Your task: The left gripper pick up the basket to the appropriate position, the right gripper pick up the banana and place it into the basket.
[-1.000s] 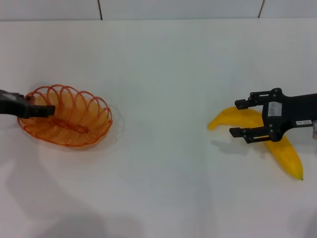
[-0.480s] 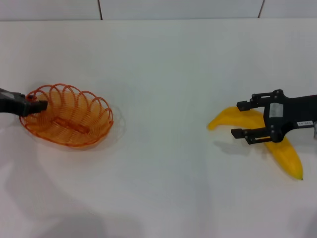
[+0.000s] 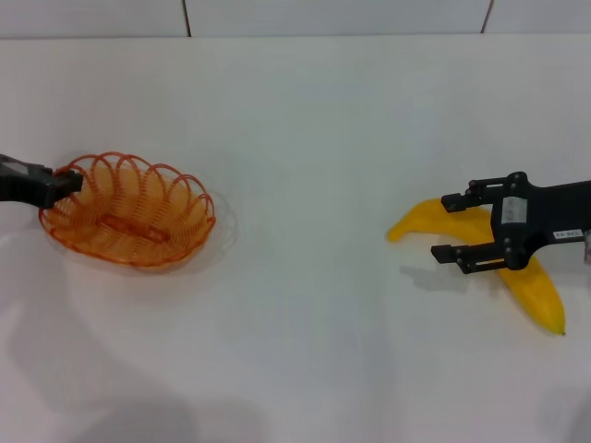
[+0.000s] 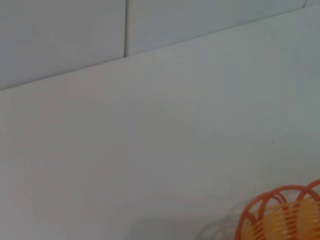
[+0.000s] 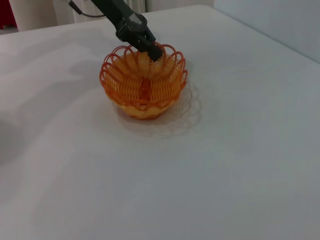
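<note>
The orange wire basket (image 3: 127, 210) is at the left of the white table. My left gripper (image 3: 66, 181) is shut on its left rim and holds it slightly raised, with a faint shadow beneath. The right wrist view shows the basket (image 5: 142, 82) with the left gripper (image 5: 152, 50) clamped on its far rim. A piece of the basket rim (image 4: 280, 215) shows in the left wrist view. The yellow banana (image 3: 534, 281) lies at the right. My right gripper (image 3: 441, 226) is open just above it, one finger on each side of its left half.
The white table (image 3: 314, 138) runs to a tiled wall at the back. The banana's lower tip lies close to the right edge of the head view.
The left gripper drew back from over the basket to its left rim, and the basket rose a little. The right gripper shifted slightly right and down over the banana.
</note>
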### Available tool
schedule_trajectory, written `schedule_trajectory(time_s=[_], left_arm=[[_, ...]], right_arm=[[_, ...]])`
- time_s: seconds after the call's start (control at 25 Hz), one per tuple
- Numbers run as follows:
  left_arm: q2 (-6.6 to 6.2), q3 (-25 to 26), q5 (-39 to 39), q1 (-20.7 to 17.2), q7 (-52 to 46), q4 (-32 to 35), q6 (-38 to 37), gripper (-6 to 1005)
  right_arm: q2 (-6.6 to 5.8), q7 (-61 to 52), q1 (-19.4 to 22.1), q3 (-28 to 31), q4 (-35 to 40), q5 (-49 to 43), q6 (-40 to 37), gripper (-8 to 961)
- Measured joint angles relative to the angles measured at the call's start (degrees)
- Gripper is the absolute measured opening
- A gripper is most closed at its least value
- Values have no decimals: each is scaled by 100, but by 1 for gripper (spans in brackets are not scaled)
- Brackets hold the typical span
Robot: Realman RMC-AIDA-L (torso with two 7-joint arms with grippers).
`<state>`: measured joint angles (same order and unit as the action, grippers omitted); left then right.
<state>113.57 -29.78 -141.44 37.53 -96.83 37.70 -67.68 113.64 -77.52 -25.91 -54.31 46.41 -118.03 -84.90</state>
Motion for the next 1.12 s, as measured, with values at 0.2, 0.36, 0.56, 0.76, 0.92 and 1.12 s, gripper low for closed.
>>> schedule_trajectory(time_s=[0.2, 0.36, 0.56, 0.76, 0.92, 1.12], left_arm=[[-2, 0, 199, -8, 21, -22, 1, 95], [-2, 2, 731, -17, 305, -229, 39, 93], [-2, 0, 1334, 22, 657, -554, 218, 90], [-1, 2, 1933, 35, 981, -876, 443, 88], [31, 4, 2170, 57, 1166, -1091, 648, 86], [88, 11, 2383, 177, 1395, -1454, 875, 86]], right_arm=[[0, 0, -1, 0, 0, -1, 0, 758], [1, 0, -16, 0, 0, 1, 0, 758], [24, 0, -52, 0, 0, 0, 0, 757], [37, 0, -62, 0, 0, -1, 0, 757], [48, 0, -65, 0, 0, -1, 0, 757], [51, 0, -86, -22, 0, -1, -1, 757]])
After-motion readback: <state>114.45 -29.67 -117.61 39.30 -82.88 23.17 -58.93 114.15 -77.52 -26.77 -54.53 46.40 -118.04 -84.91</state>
